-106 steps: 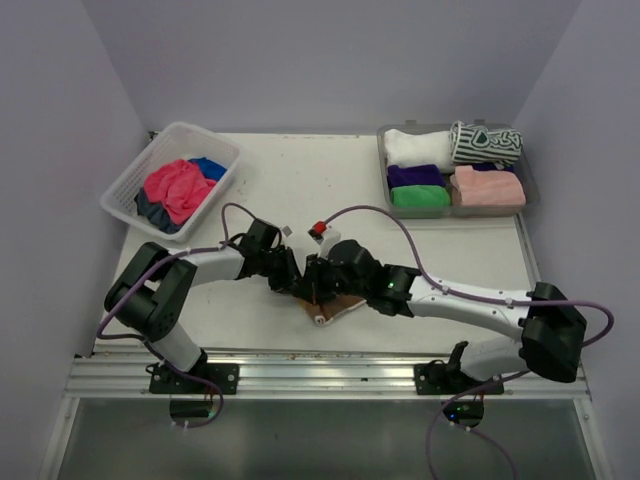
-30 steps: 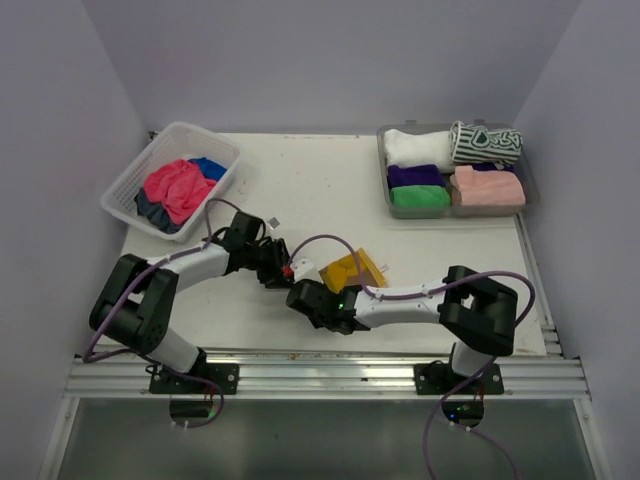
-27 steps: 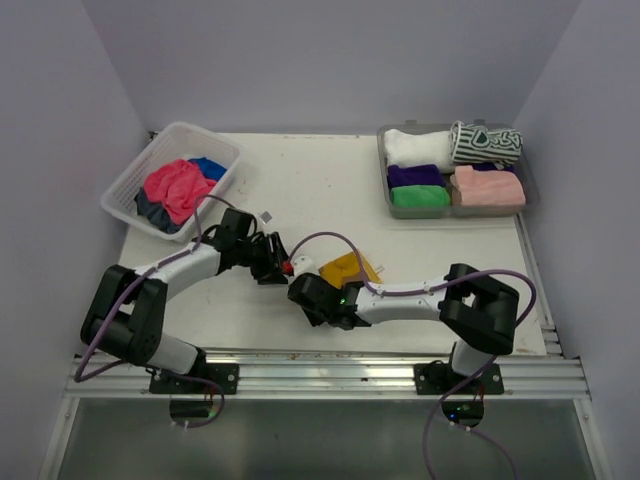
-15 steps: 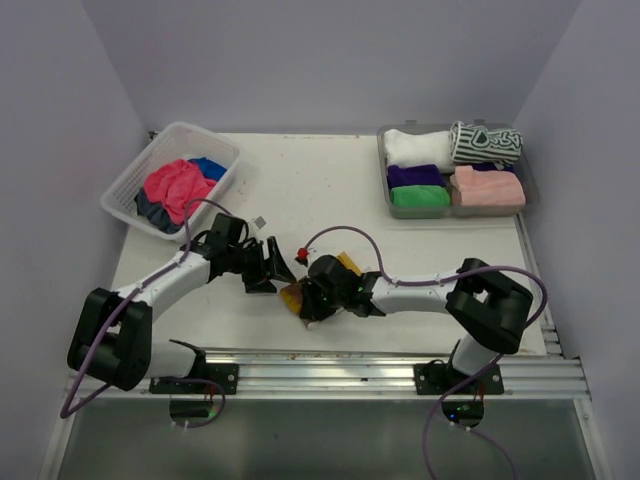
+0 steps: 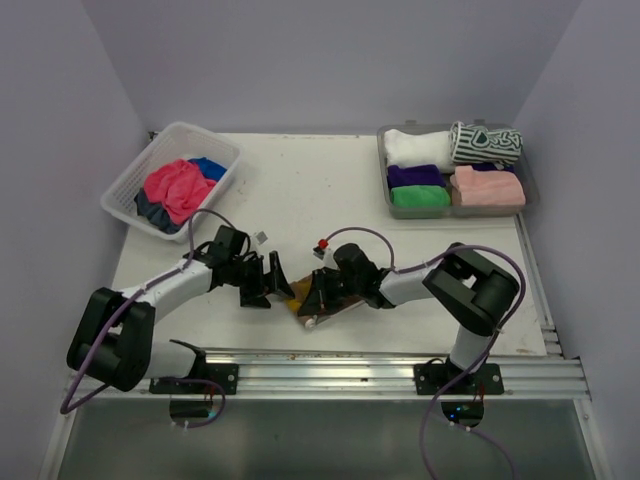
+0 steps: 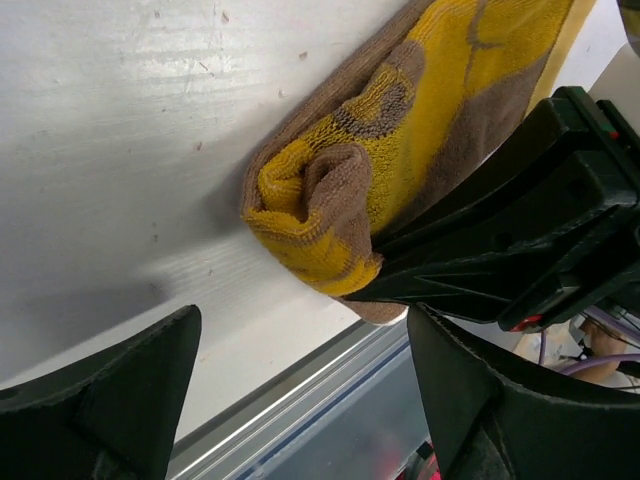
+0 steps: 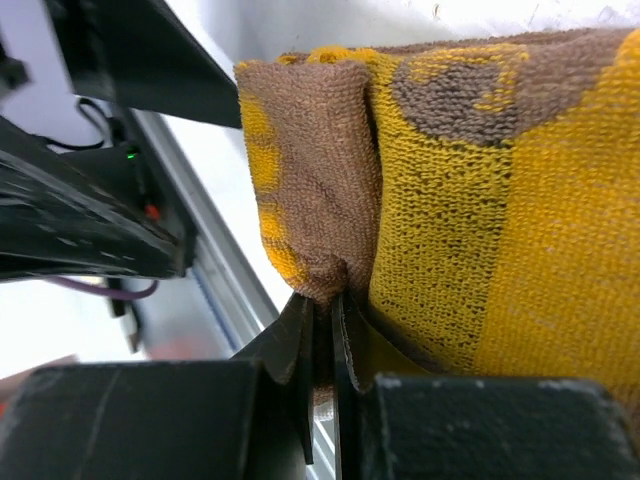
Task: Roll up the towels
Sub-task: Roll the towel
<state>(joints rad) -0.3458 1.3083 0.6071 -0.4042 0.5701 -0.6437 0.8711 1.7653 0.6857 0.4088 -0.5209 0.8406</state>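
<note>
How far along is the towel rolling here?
Done: six rolled towels sit in the grey tray. In hand: the right gripper is shut on a fold of the yellow-and-brown towel, partly rolled, with the left gripper open beside it. Left: a pink towel, a blue towel and a dark towel lie loose in the white basket.

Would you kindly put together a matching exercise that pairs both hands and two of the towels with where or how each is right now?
Things:
1. left hand
2. right hand
3. pink towel
4. striped towel

States:
A. rolled, in the grey tray
B. open
C. shut on the yellow-and-brown towel
D. crumpled, in the white basket

Pairs: 1-B, 2-C, 3-D, 4-A
</note>
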